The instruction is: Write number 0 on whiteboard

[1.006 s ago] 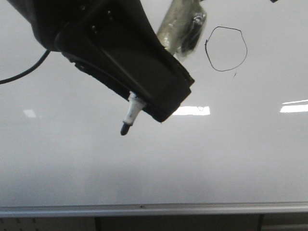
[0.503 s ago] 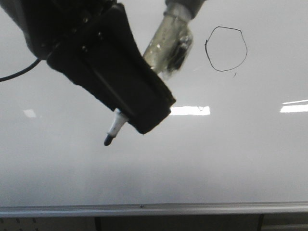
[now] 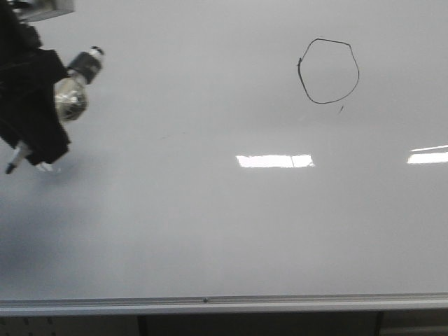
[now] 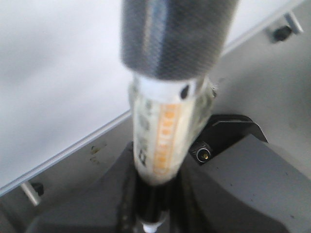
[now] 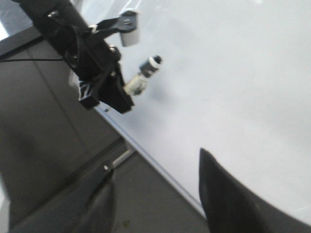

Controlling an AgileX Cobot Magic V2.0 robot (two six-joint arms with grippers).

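Now the left gripper (image 3: 31, 143) is squeezing tight on a marker (image 4: 163, 141), and the marker's dark tip (image 3: 11, 169) is poking out below the black fingers at the far left of the front view. That tip is looking lifted off the whiteboard (image 3: 210, 231), though this is hard to be sure of. The right gripper (image 5: 155, 194) is showing only two dark fingers with a wide gap between them, and it is holding nothing. Up on the right part of the board, well apart from the marker, the number 0 (image 3: 329, 71) is sitting as a thin closed loop, with a tiny stray tick (image 3: 341, 108) just below it. So the writing is looking done. Next, the arm is probably only needing to rest away from the board without smudging the loop.
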